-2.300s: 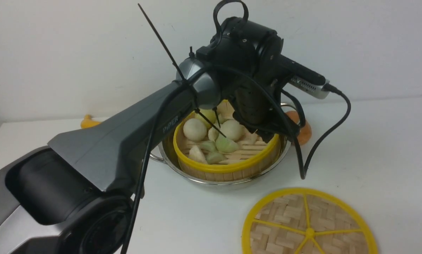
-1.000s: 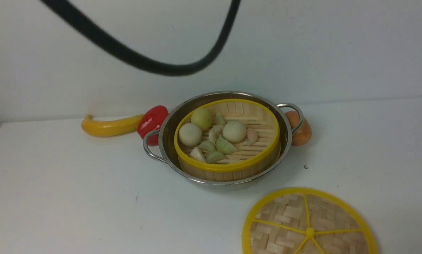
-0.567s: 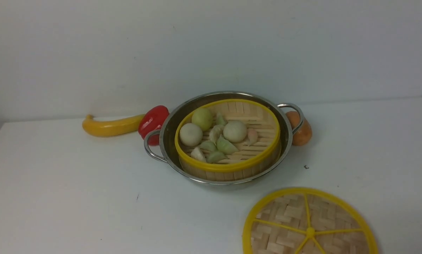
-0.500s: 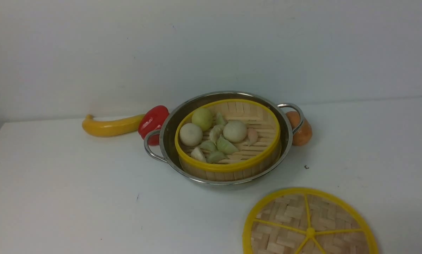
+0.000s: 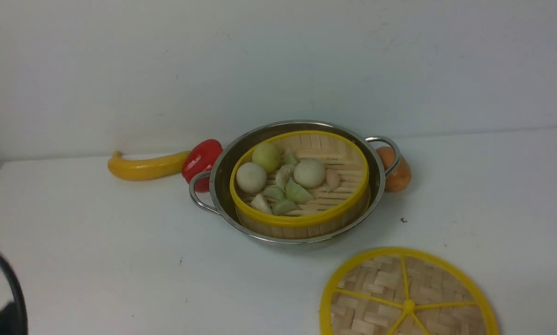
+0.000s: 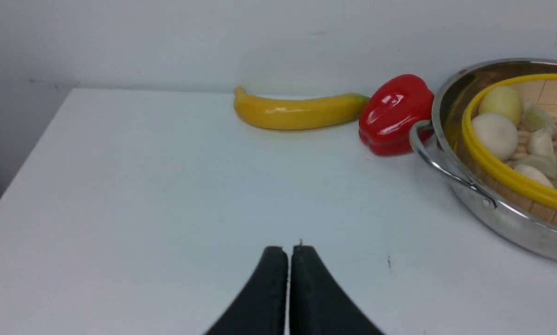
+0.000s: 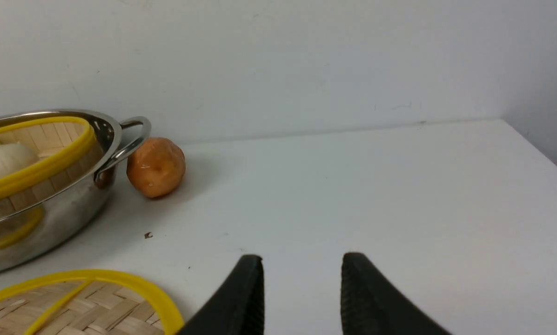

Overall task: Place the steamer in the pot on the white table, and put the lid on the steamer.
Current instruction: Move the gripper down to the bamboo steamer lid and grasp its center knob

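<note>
Pulls left gripper (image 6: 288,250) back off steamer (image 5: 301,221), seated in pot (image 5: 223,179) ahead-right of its pinched-shut empty jaws; keeps right gripper (image 7: 302,258) parted, empty, lid (image 7: 73,311) flat on white table (image 5: 97,242) just beside.

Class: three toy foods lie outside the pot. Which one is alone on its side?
The round orange fruit, right of the pot; the banana and red pepper lie together on its left.

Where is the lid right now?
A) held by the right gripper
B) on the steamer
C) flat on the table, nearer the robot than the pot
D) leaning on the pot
C: the lid lies flat on the white table, apart from the pot, and the steamer in it stands uncovered.
</note>
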Available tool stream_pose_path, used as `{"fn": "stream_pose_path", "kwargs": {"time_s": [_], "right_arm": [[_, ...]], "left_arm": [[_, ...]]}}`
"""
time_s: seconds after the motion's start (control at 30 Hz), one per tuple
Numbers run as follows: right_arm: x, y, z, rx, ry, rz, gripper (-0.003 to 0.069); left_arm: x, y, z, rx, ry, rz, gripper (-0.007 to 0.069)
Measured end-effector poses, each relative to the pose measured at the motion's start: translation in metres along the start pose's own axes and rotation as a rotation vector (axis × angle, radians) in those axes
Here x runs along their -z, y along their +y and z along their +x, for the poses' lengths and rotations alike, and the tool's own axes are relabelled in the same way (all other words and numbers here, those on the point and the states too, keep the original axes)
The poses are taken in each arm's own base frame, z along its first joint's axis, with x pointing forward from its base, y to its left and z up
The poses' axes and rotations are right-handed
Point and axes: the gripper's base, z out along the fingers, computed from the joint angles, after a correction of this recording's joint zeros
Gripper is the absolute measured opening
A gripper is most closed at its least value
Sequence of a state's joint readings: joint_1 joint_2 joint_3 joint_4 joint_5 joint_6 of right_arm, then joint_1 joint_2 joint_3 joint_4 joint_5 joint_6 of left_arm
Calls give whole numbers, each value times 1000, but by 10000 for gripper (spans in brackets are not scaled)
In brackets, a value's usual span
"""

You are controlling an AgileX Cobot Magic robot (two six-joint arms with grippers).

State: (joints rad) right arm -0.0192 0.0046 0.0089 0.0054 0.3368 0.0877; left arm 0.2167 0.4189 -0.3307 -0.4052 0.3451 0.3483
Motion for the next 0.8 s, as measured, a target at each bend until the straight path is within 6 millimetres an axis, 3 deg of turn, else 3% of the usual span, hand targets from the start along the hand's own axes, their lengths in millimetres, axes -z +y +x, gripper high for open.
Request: {"fn": "stream_pose_path", "kwargs": {"time_s": [0.2, 0.37, 0.8], "right_arm": [[0, 0, 0, 0, 0, 0, 248], [0, 0, 0, 0, 0, 0, 248], [0, 0, 0, 0, -6, -1, 248]], "left_arm": [[15, 1, 44, -37, -115, -19, 22], [26, 1, 59, -122, -176, -30, 31], [6, 6, 94, -148, 26, -35, 52]]}}
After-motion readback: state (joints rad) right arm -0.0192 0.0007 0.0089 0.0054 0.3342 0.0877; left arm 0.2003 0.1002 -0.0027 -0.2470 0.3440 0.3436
